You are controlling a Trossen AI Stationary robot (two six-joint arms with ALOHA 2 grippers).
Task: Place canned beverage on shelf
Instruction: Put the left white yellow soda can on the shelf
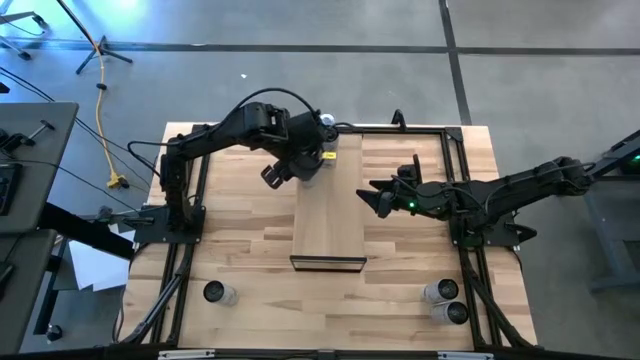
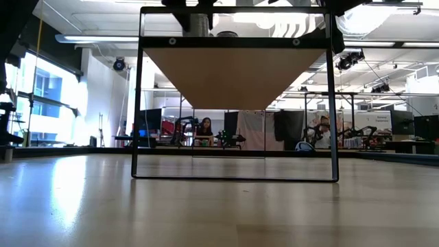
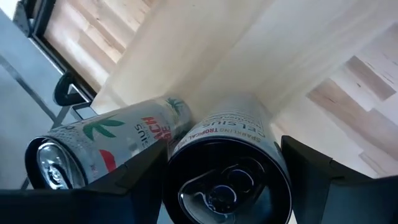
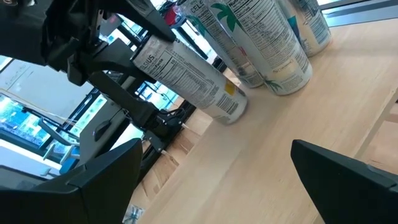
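Note:
The shelf (image 1: pixel 328 215) is a long light-wood platform in the middle of the table. My left gripper (image 1: pixel 303 165) hangs over its far end, shut on a white beverage can (image 4: pixel 189 71). In the left wrist view that can's dark top (image 3: pixel 227 183) sits between the fingers. Other cans stand upright on their bases at the shelf's far end (image 4: pixel 267 43), one right beside the held can (image 3: pixel 112 146). My right gripper (image 1: pixel 378 198) waits open over the shelf's right edge, nothing between its fingers (image 4: pixel 217 174). My left gripper pinches the can's upper wall (image 3: pixel 273 155) between its two fingers, one on each side, just below the top rim. The fingers come steeply from above, slanting down. The can hangs tilted, its lower end (image 4: pixel 233 106) close over the shelf; whether it touches, I cannot tell.
On the tabletop near the front edge stand one can at the left (image 1: pixel 217 293) and two at the right (image 1: pixel 445 300). A black metal frame (image 2: pixel 335 103) carries the shelf above the table. The shelf's near half is bare wood.

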